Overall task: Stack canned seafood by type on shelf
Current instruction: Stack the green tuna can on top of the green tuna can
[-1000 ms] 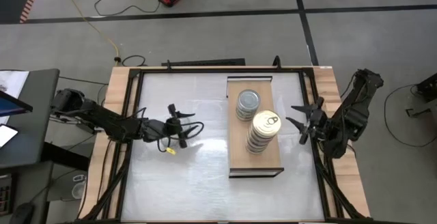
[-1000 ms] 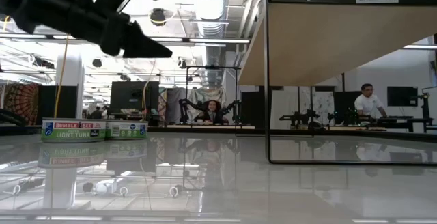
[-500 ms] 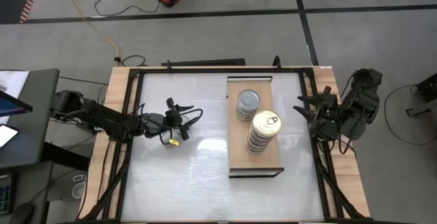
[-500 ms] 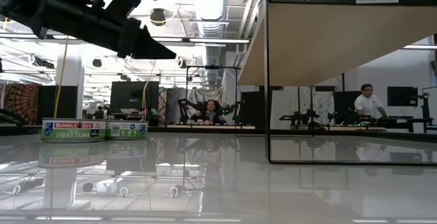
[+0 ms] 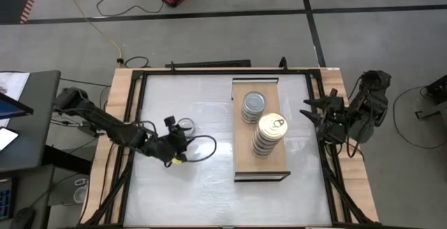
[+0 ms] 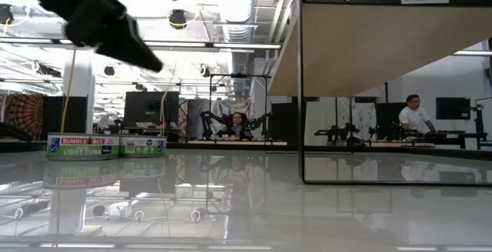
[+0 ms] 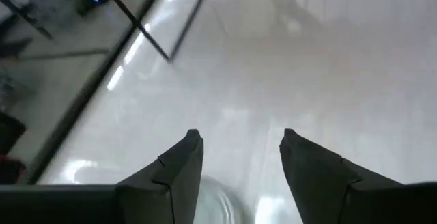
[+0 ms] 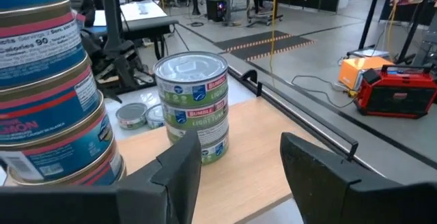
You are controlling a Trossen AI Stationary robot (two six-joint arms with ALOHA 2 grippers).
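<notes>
On the light-wood shelf [image 5: 244, 156] stand two stacks of canned seafood: silver-lidded tuna tins [image 5: 253, 107] [image 8: 192, 108] at the far end and gold-lidded tins [image 5: 269, 135] [image 8: 48, 94] nearer. Two loose tins [image 6: 104, 146] [image 8: 140, 115] rest on their bases on the white tabletop, left of the shelf. My left gripper [image 5: 181, 143] [image 7: 239, 152] hovers open above the tabletop by the loose tins, with nothing between its fingers. At the table's right edge my right gripper [image 5: 313, 116] [image 8: 239, 156] is open and faces the stacks.
A dark frame [image 5: 133, 138] runs around the white tabletop, with wooden strips [image 5: 120, 96] outside it. Open tabletop lies near of the shelf and to its left. A cable loop [image 5: 202, 145] trails from the left wrist. People and desks show in the room beyond.
My left gripper has swung toward the table's near edge and tipped farther down toward the tabletop. My right gripper has drawn back toward the table's right edge and risen a little, its fingers closer together than before. The tins have stayed put.
</notes>
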